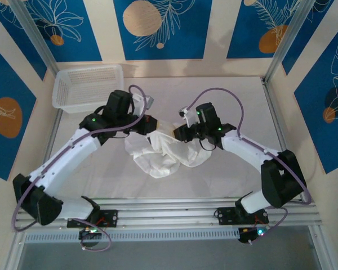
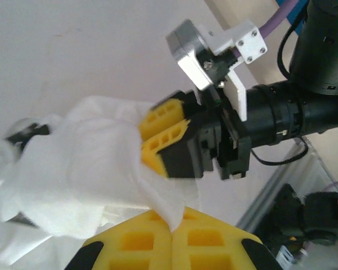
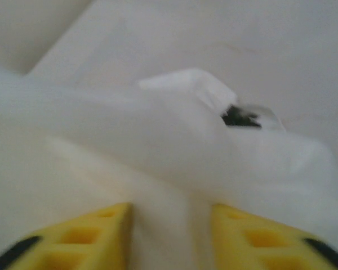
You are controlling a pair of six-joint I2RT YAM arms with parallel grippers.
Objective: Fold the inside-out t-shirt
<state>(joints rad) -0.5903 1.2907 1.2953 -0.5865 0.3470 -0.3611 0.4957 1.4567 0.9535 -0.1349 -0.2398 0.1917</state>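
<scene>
The inside-out t-shirt [image 1: 163, 154] is a crumpled white heap at the middle of the table, lifted between both arms. My left gripper [image 1: 149, 125] is at its upper left. In the left wrist view this gripper [image 2: 173, 233] has its yellow fingers pressed together on a thin point of the cloth [image 2: 73, 180]. My right gripper [image 1: 177, 132] is at the heap's upper right, and from the left wrist view it [image 2: 152, 135] bites into the cloth's far edge. In the blurred right wrist view, bunched cloth [image 3: 158, 140] fills the space between its fingers [image 3: 169, 225].
A white mesh basket [image 1: 87, 87] stands at the back left corner of the table. Aluminium rails [image 1: 276, 129] border the right side and the near edge. Bare white tabletop [image 1: 101, 169] lies around the heap.
</scene>
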